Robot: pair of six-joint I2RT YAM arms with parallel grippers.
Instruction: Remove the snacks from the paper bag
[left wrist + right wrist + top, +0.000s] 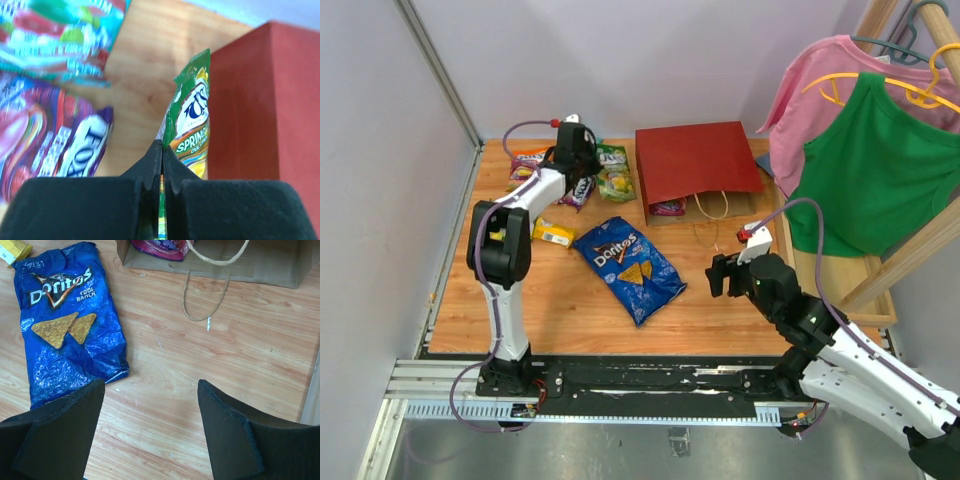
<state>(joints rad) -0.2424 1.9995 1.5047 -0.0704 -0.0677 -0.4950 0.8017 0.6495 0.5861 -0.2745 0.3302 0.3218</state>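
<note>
Your left jaws pinch the green packet [192, 117], with the paper bag [260, 100] just to their right. Your right jaws stand spread, the Doritos bag [70, 325] ahead to their left.

The paper bag [698, 158] is dark red outside and brown inside, the Doritos bag [628, 268] is glossy blue with orange triangles and white letters, the green packet [192, 117] carries white and orange print, and the bench [570, 312] shows pale wood grain.
</note>
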